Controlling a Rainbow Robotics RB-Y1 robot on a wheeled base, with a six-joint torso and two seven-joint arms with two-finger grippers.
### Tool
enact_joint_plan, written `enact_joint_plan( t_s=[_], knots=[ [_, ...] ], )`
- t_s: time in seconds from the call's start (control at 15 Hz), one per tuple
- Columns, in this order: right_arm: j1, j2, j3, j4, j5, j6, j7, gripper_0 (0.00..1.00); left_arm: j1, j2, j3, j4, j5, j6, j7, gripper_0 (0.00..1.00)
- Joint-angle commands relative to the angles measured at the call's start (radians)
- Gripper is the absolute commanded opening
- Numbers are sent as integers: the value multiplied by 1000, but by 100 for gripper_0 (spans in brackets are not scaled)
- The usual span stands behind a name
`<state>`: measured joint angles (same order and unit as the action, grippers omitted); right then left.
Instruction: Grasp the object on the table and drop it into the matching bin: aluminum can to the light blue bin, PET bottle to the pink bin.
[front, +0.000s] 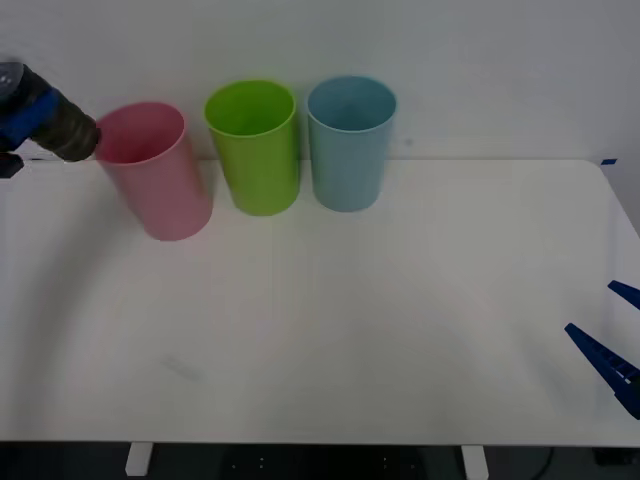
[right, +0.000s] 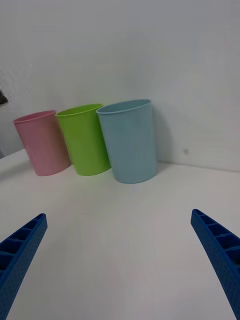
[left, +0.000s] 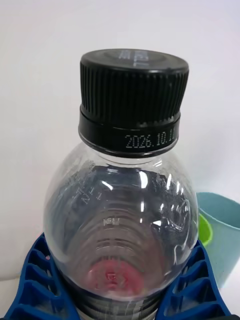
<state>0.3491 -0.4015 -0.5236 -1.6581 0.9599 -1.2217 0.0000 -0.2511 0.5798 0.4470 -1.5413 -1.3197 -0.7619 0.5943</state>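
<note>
Right gripper (front: 612, 350) is being kept low at the near right edge of the table (front: 400, 330), its 2 blue fingers (right: 220, 255) spread wide with nothing between them. In the right wrist view, bare white tabletop is being shown between the fingers and the 3 bins standing in a row at the far edge.

Left gripper (front: 20, 125) is being held up at the far left, just beside the rim of the pink bin (front: 155, 170). The PET bottle (front: 62, 125) is being gripped there, lying tilted, its labelled body pointing toward the pink rim. In the left wrist view, the bottle (left: 125, 200) is being clamped around its body by the ribbed fingers (left: 37, 285); the black cap (left: 132, 95) and clear shoulder are being seen close up.

Farthest: pink, lime green bin (front: 255, 145), light blue bin (front: 350, 140), left to right, all upright. Pink and green are being seen touching or nearly so.
</note>
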Motion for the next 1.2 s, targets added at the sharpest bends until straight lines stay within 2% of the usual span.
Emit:
enact_joint_plan(
  t_s=[0.07, 0.53, 0.93, 1.0, 1.07, 1.13, 1.2],
  knots=[
    [0, 0, 0, 0, 0, 0, 0, 100, -108, 0, -30, 92, -76, 1, -4, 0],
    [0, 0, 0, 0, 0, 0, 0, 100, -347, 0, -91, 340, -237, 0, -34, 0],
    [0, 0, 0, 0, 0, 0, 0, 100, -355, -2, -105, 346, -245, 1, -44, 0],
    [0, 0, 0, 0, 0, 0, 0, 100, -355, -2, -106, 346, -243, 1, -45, 4],
    [0, 0, 0, 0, 0, 0, 0, 100, -355, -2, -106, 346, -236, 1, -47, 17],
    [0, 0, 0, 0, 0, 0, 0, 100, -355, -2, -106, 346, -231, 1, -47, 61],
    [0, 0, 0, 0, 0, 0, 0, 100, -355, -6, -106, 346, -230, 1, -47, 100]
  ],
)
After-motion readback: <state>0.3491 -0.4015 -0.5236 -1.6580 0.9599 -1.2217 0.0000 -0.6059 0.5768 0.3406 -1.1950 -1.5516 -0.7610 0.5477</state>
